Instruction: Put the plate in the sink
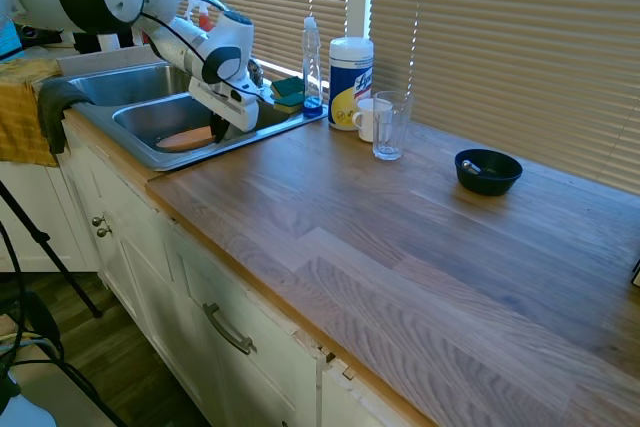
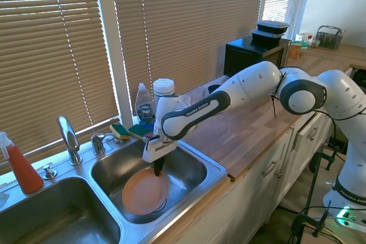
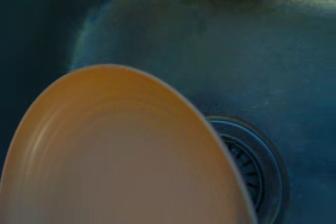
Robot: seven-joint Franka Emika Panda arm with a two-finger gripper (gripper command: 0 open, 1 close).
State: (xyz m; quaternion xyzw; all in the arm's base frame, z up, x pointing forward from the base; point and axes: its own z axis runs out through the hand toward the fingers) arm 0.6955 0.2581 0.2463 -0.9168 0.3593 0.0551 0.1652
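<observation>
The salmon-pink plate (image 2: 143,194) hangs tilted low inside the near basin of the steel sink (image 2: 214,170), partly covering the drain. My gripper (image 2: 157,171) is down in that basin, shut on the plate's upper rim. From the other side the plate (image 1: 183,138) shows just above the sink's front wall (image 1: 150,152), with the gripper (image 1: 216,131) at its right edge. Close up, the plate (image 3: 121,156) fills the lower left of the wrist view, and the drain (image 3: 254,169) sits beside it on the basin floor.
A chrome faucet (image 2: 68,138) and a red spray bottle (image 2: 20,167) stand behind the sink. Sponges (image 2: 128,131), a dish soap bottle (image 1: 312,62) and a wipes canister (image 1: 350,67) line the window side. A glass (image 1: 390,125), mug (image 1: 368,119) and dark bowl (image 1: 488,171) stand on the wooden counter.
</observation>
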